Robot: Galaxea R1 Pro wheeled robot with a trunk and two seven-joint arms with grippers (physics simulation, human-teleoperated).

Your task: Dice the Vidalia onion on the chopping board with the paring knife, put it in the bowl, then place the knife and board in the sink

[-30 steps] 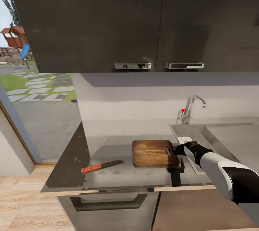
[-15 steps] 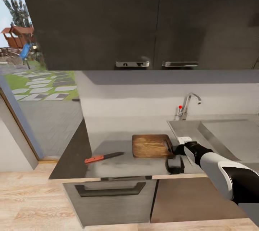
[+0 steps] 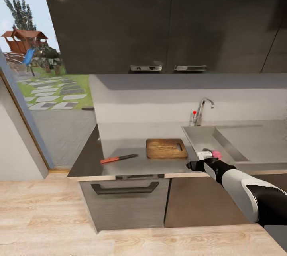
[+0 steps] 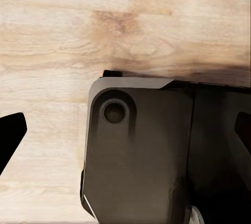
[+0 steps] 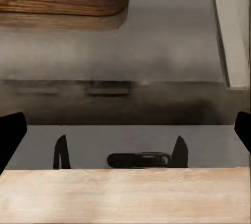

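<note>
Nearest in the head view, the white-and-black right arm reaches in from four o'clock, and the right gripper [image 3: 191, 165] sits at the front edge of the long grey reflective countertop [image 3: 131, 144]. From the right wrist view its two dark fingertips [image 5: 11, 136] stand wide apart at the frame's sides with nothing between them, looking over the counter edge, a dark drawer handle [image 5: 140, 159] below it and pale wooden flooring [image 5: 125, 195].

The left gripper [image 4: 125, 140] also has its fingertips spread wide and empty, hanging over a dark part of the robot's body [image 4: 141, 156] and the pale wooden floor.

Just past the right wrist, at about two o'clock from it, a small pinkish-red rounded Vidalia onion [image 3: 216, 154] lies at the near rim of the rectangular grey steel sink [image 3: 207, 138]; whether it rests on the rim or inside cannot be told.

At ten o'clock from the right gripper lies the rectangular brown wooden chopping board [image 3: 166, 148], flat, handle slot toward the sink. Well to its nine o'clock lies the small paring knife [image 3: 118, 158] with a reddish-brown handle and dark blade, blade pointing toward the board.

Farther back, a chrome tap with a red knob [image 3: 200, 111] stands behind the basin, under dark wall cabinets [image 3: 159, 20].
</note>
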